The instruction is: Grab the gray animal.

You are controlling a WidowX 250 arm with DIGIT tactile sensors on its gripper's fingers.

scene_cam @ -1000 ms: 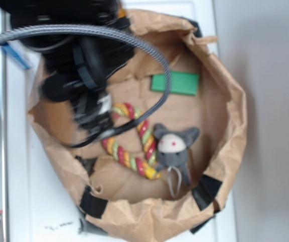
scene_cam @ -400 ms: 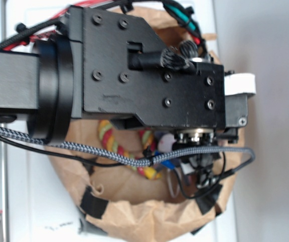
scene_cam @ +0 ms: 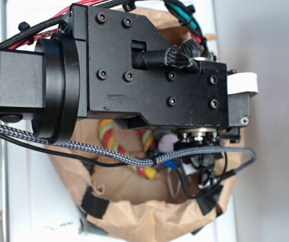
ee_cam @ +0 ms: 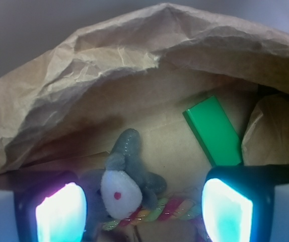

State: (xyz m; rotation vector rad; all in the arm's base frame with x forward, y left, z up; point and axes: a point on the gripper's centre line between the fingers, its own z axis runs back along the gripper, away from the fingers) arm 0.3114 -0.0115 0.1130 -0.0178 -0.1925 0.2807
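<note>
The gray animal, a small gray plush with a white head patch and a red dot, lies on the floor of a brown paper bag. It rests against a red-yellow-green rope ring. My gripper hangs open above it, the plush lying between the two glowing fingers and nearer the left finger. In the exterior view the black arm covers most of the bag; only a bit of the plush's white head shows under the gripper.
A flat green block lies on the bag floor behind and to the right of the plush. The crumpled bag wall rings everything, held with black tape. The rope ring shows under the arm.
The arm has swung from the bag's upper left to over the plush, covering it. In the last half second it barely shifted.
</note>
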